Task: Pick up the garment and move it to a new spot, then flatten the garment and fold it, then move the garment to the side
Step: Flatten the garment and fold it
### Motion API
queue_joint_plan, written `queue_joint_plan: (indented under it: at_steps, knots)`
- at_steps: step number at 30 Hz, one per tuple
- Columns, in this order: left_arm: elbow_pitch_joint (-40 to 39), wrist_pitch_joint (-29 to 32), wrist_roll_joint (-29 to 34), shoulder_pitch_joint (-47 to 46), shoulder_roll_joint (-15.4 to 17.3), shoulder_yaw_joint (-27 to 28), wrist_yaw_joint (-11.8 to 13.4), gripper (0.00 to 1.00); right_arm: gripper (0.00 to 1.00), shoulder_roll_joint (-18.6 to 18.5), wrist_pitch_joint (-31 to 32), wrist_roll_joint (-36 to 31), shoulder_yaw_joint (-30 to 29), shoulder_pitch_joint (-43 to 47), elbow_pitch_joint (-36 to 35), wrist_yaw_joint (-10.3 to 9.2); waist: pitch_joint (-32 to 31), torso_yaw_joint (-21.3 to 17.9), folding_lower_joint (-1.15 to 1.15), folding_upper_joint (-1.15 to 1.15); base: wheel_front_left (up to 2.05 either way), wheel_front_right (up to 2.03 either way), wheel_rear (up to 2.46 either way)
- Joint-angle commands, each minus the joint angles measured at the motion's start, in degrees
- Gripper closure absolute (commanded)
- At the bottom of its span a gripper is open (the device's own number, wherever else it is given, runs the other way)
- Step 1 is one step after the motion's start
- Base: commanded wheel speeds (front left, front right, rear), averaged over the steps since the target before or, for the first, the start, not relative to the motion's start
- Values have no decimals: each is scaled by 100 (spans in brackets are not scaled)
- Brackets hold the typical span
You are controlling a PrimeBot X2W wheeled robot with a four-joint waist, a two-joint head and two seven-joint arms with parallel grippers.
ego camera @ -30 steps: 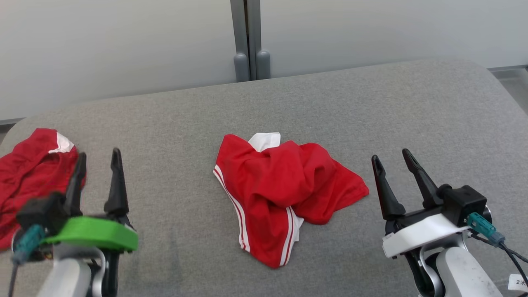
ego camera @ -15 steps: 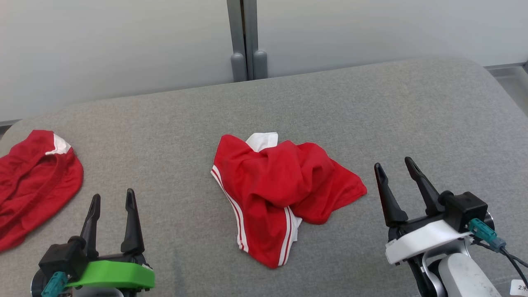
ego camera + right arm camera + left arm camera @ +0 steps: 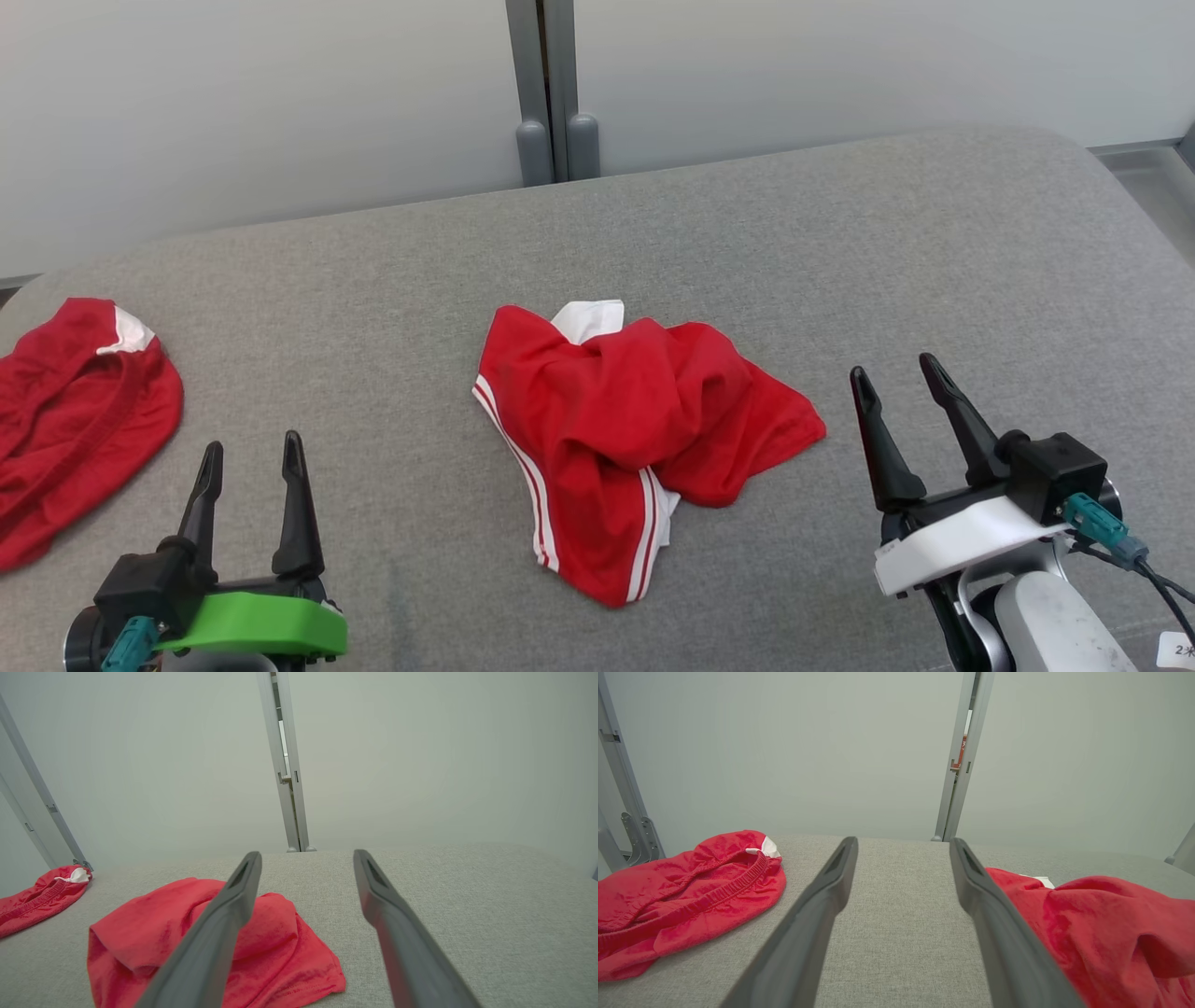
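Observation:
A crumpled red garment (image 3: 635, 429) with white side stripes lies in a heap at the middle of the grey padded table (image 3: 840, 243). The left wrist view has it at the right (image 3: 1101, 933), and the right wrist view at the lower left (image 3: 280, 942). My left gripper (image 3: 252, 455) stands open near the front left, well apart from the heap, with nothing between its fingers. On the heap's right my right gripper (image 3: 892, 377) is open too, a short way from the cloth's right corner. The left gripper (image 3: 903, 843) and right gripper (image 3: 307, 856) each show bare table between their tips.
A second red garment (image 3: 75, 411) with a white tag lies at the table's left edge, also in the left wrist view (image 3: 686, 891). A grey post (image 3: 546, 93) stands against the pale wall behind the table. Bare grey table spreads to the back and right.
My left gripper has drawn back toward me and to the right, off the red garment at the left edge. The right gripper has dropped slightly. The view has shifted a little.

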Motion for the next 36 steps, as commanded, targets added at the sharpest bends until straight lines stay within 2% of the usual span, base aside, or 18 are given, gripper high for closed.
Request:
queue_joint_plan:
  at_steps: [1, 6, 10, 23, 26, 30, 31, 32, 33, 36]
  knots:
    - [22, -1, 35, -51, -23, 41, -38, 0, 0, -18, -18, -41, -2, -58, 0, 0, 3, 13, 0, 0, 0, 0, 0]
    - [60, -1, 86, -90, -51, 35, -90, 0, 0, -59, -19, -17, 46, -65, 126, 0, 20, 89, 0, 0, 0, 0, 0]
    - [100, 0, 103, -138, -69, -60, -135, 0, 0, -203, -19, 142, 121, -256, 717, 0, 61, 270, 0, 0, 0, 0, 0]
    - [238, 0, -3, -430, -86, -262, -177, 0, 0, -533, 2130, 840, 205, -1864, 3281, -1, 570, 1140, 0, 0, 0, 0, 0]
    - [266, 0, -41, -450, -88, -283, -182, 0, 0, -538, 2494, 913, 222, -2018, 3692, -1, 594, 1265, 0, 0, 0, 0, 0]
    - [285, 0, -80, -420, -88, -265, -184, 0, 0, -445, 2684, 1024, 288, -2063, 4077, 1, 587, 1352, 0, 0, 0, 0, 0]
    - [296, 0, -84, -411, -89, -262, -185, 0, 28, -427, 2697, 1055, 315, -2061, 4153, 2, 581, 1360, 0, 0, 0, 0, 0]
    - [310, 0, -92, -406, -89, -262, -185, 0, 50, -417, 2673, 1065, 332, -2065, 4194, 1, 570, 1364, 0, 0, 0, 0, 0]
    - [325, 0, -106, -398, -88, -261, -186, 0, 100, -415, 2629, 1091, 354, -2076, 4237, 1, 555, 1364, 0, 0, 0, 0, 0]
    - [352, 0, -132, -418, -88, -257, -186, 0, 100, -583, 2256, 1048, 291, -2175, 4238, -6, 511, 1343, 0, 0, 0, 0, 0]
